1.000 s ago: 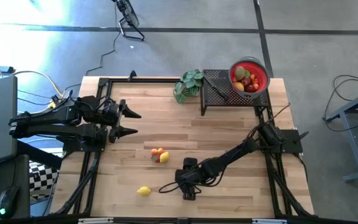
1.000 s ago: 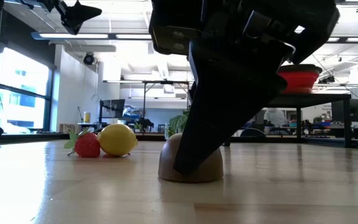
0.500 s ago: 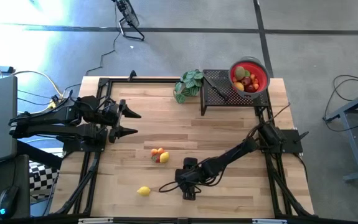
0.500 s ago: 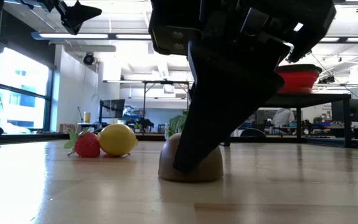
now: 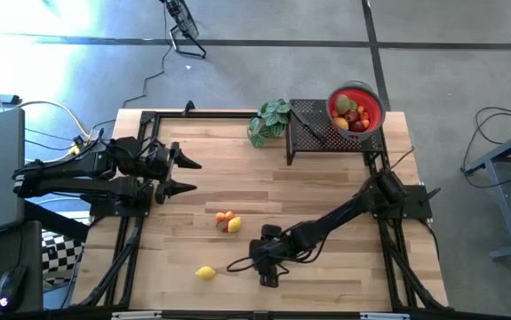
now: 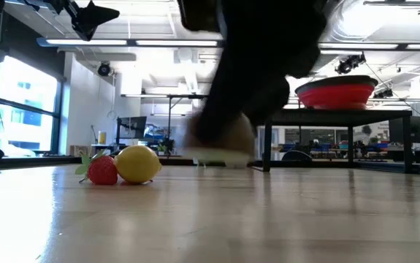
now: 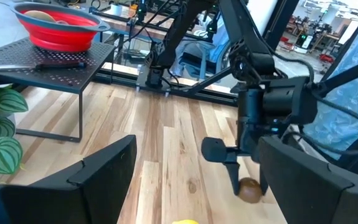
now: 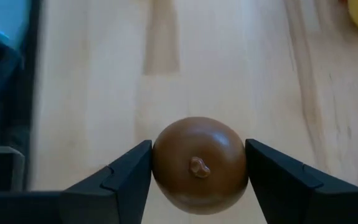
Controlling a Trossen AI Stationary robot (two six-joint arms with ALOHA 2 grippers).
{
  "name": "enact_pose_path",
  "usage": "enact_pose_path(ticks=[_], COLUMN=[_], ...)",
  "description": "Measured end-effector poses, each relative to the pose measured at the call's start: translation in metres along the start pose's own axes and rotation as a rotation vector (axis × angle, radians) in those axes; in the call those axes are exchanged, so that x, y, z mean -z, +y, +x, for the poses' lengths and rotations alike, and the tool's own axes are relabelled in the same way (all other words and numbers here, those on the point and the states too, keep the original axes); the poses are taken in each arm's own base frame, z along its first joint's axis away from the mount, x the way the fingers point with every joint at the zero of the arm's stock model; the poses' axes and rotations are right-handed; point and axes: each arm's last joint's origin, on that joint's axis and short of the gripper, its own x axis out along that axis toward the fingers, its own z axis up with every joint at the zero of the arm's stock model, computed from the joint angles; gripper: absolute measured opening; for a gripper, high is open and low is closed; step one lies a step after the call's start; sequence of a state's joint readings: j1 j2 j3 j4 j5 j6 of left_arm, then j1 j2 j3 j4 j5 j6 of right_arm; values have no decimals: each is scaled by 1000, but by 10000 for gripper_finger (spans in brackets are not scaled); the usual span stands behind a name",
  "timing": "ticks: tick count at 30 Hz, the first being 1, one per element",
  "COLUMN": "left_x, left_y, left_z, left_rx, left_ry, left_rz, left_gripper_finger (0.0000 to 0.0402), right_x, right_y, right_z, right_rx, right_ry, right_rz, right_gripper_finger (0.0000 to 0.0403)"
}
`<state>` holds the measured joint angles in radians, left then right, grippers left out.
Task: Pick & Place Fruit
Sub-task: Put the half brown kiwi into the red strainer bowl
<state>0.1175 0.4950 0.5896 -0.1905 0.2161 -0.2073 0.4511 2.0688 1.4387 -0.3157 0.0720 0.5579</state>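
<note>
1. The right claw (image 8: 198, 163) grips the brown fruit (image 8: 200, 164) just above the counter (image 5: 326, 187), near its front edge.
2. Lift it higher, I'd say, toward the red bowl (image 5: 356, 108).
3. The left claw (image 5: 188, 176) waits wide open.

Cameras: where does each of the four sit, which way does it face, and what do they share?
High: overhead, straight down; both arms, red bowl.
Low: table height, level across; right gripper lifting the brown fruit.
Left wrist: past the left gripper toward the right arm.
Right wrist: down on the table, fingers clamping the fruit.
Shared: fruit, wrist and low views.
</note>
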Motion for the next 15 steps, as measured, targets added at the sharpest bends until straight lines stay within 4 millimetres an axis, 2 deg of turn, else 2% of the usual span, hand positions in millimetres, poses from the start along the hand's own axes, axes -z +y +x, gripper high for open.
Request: enact_pose_path(ticks=[7,15], left_x=[0,0], left_y=[0,0], left_z=[0,0], left_rx=[0,0], left_ry=[-1,-1], left_rz=[0,-7], left_gripper_finger=[326,326], right_x=[-8,-22], right_y=[3,7], right_z=[-22,-56], right_rx=[-5,2], right_ry=[-40,-139], right_rz=[9,29], right_gripper_finger=[230,229])
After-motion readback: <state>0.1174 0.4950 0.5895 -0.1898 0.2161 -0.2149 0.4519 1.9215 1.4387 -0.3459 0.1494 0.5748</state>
